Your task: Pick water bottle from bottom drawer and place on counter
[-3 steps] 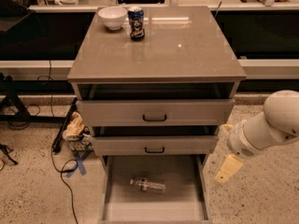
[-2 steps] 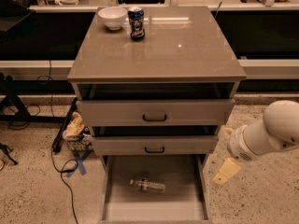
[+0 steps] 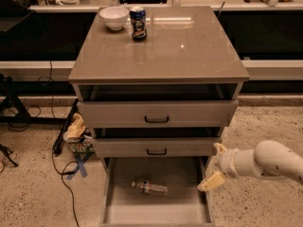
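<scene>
Hand (image 3: 215,165) had sunk leftward to the bottom drawer's (image 3: 182,205) right wall, fingers spread (holding nothing); bottle (image 3: 150,187) lay untouched on its floor, so the grasp remained ahead.

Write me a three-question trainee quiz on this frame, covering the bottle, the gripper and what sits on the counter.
1. True or false: the water bottle stands upright on the counter.
2. Where is the gripper? A) above the counter. B) by the right wall of the bottom drawer, open, clear of the bottle. C) shut on the bottle.
3. Fill in: next to the dark blue can, at the counter's back left, sits a white ____.
Key: 1 false, it lies on its side on the drawer floor. 2 B. 3 bowl.
</scene>
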Controlling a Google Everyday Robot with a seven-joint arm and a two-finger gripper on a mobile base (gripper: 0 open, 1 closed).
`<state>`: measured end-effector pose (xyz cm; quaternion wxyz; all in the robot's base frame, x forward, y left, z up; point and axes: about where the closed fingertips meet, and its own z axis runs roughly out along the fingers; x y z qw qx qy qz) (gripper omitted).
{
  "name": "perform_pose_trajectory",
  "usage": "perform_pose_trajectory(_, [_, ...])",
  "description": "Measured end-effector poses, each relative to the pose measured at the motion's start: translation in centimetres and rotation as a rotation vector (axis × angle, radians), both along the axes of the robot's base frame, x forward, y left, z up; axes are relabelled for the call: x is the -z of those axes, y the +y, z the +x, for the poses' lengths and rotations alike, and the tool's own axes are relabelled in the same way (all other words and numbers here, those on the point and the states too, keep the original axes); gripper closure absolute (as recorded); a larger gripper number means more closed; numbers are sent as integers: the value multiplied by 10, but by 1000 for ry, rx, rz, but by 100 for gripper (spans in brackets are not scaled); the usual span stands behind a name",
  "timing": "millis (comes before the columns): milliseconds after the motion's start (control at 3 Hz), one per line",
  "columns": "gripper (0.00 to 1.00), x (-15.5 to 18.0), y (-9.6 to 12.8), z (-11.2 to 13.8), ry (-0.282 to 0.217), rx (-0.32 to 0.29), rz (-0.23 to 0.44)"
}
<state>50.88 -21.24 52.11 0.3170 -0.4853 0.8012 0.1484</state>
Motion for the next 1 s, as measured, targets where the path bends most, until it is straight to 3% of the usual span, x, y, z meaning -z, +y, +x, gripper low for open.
perform_pose_trajectory(333, [0,43,11,-13,60,-8,44])
perform_pose_trajectory(1000, [0,71,17,-20,81,-18,61])
